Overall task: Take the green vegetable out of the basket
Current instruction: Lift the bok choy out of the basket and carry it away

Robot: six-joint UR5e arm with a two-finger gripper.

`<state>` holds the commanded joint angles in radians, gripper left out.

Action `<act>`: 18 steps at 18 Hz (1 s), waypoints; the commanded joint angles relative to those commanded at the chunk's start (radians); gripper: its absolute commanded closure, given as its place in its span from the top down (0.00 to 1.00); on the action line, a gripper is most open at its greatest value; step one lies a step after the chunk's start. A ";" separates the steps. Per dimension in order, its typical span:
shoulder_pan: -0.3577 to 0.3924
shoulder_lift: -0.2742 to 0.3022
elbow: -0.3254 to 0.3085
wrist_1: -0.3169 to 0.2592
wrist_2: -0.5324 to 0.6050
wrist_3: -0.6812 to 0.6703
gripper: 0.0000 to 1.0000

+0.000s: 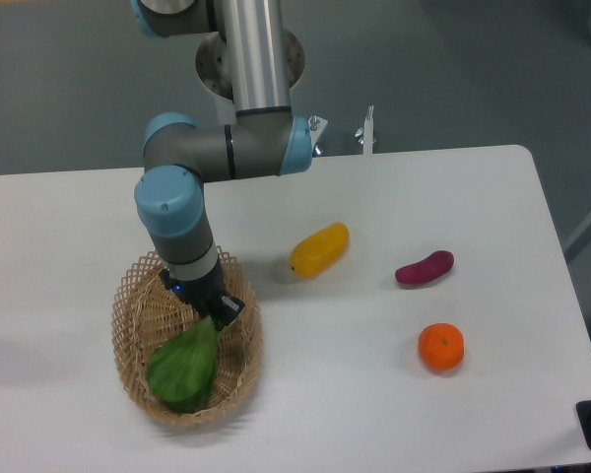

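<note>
One woven wicker basket [128, 325] sits on the white desk [374, 197] near its front left corner, and one green vegetable [185, 370] lies inside it, toward the front of the bowl. The broad leafy end points to the front edge of the desk; the narrow end rises toward the back, right under the arm. The single gripper [217, 313] reaches down into the basket from above and meets that narrow end. Its dark fingers are seen from above and partly hidden by the wrist, so I cannot tell whether they are spread or pinched on the stem.

Outside the basket there are three more pieces of produce, one of each. A yellow oblong fruit [319, 248] lies near the middle of the desk, just right of the basket. A purple sweet potato [424, 268] lies further toward the right edge. An orange [441, 347] rests in front of the sweet potato, closer to the front edge. All three lie well apart from each other.
</note>
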<state>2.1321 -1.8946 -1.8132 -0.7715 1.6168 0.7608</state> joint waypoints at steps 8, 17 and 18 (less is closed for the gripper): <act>0.159 0.078 0.123 -0.158 -0.100 0.100 0.34; 0.419 0.078 0.218 -0.291 -0.130 0.382 0.34; 0.443 0.078 0.219 -0.307 -0.130 0.425 0.34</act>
<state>2.5753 -1.8162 -1.5938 -1.0782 1.4864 1.1853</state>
